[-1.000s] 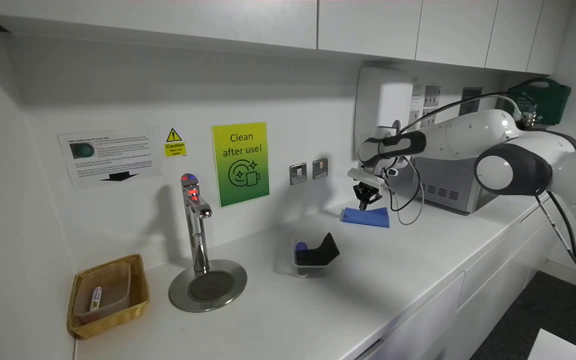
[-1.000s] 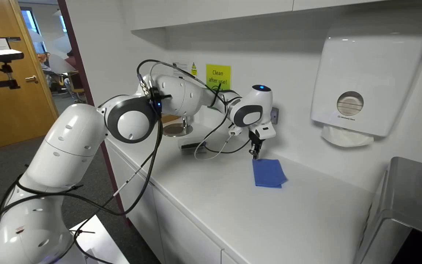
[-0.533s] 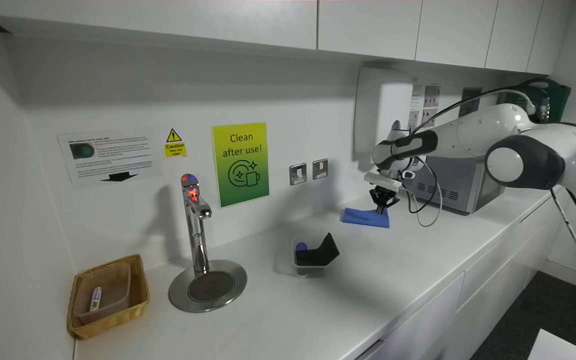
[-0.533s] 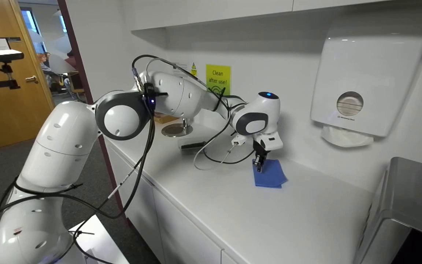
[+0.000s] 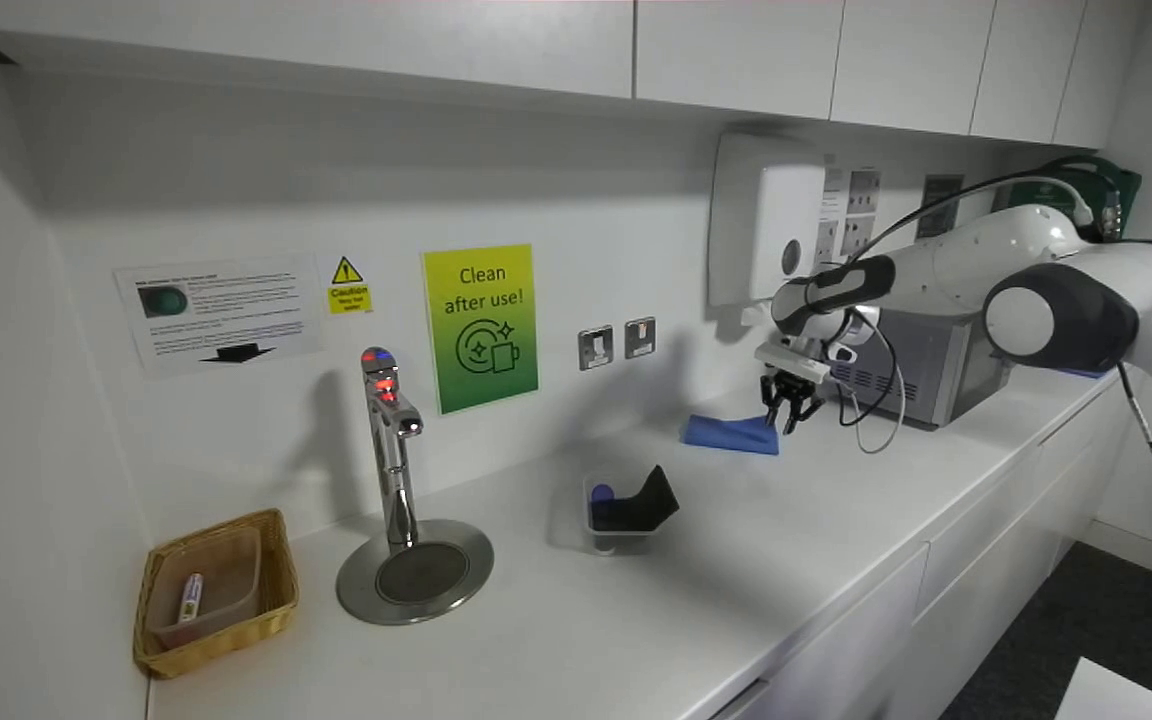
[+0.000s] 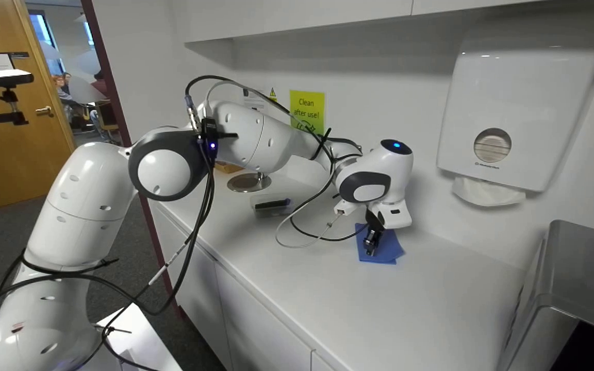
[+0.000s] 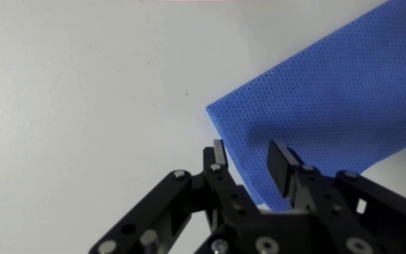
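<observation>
Blue cloth (image 7: 337,95) partly behind claw (image 7: 245,144)

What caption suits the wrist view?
Open gripper over one edge of a blue cloth lying on a white countertop.

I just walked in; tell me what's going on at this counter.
A white robot arm has its black two-fingered gripper over one end of a folded, textured blue cloth lying on a smooth white countertop. The jaws stand apart and grip nothing; whether they touch the cloth is hard to tell. The cloth lies between a tall chrome tap and a grey box-shaped appliance.
</observation>
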Action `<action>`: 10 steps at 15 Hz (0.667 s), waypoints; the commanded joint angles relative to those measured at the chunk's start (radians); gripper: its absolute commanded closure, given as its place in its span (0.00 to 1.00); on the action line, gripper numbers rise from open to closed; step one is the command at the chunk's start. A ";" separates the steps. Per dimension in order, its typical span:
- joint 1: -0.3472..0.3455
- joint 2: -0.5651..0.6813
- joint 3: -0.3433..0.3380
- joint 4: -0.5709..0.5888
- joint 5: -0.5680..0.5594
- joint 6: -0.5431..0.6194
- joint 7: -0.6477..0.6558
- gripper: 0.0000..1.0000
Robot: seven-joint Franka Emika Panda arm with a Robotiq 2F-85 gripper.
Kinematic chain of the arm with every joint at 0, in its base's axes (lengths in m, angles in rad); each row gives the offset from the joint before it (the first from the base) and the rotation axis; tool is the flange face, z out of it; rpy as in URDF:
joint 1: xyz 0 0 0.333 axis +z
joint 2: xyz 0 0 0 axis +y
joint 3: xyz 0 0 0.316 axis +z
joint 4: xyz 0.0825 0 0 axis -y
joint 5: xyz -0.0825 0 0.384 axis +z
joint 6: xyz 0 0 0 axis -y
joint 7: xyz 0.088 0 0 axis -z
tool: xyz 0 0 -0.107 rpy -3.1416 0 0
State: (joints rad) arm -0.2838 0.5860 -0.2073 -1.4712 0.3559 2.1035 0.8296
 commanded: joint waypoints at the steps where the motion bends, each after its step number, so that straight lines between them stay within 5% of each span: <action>1: -0.023 -0.062 0.011 -0.060 0.054 0.041 -0.037 0.29; 5: -0.019 -0.055 0.001 -0.062 0.053 0.142 -0.030 0.01; 10: -0.020 -0.033 0.002 -0.062 0.025 0.300 -0.101 0.00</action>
State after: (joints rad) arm -0.2960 0.5834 -0.2112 -1.4840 0.3870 2.3257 0.8056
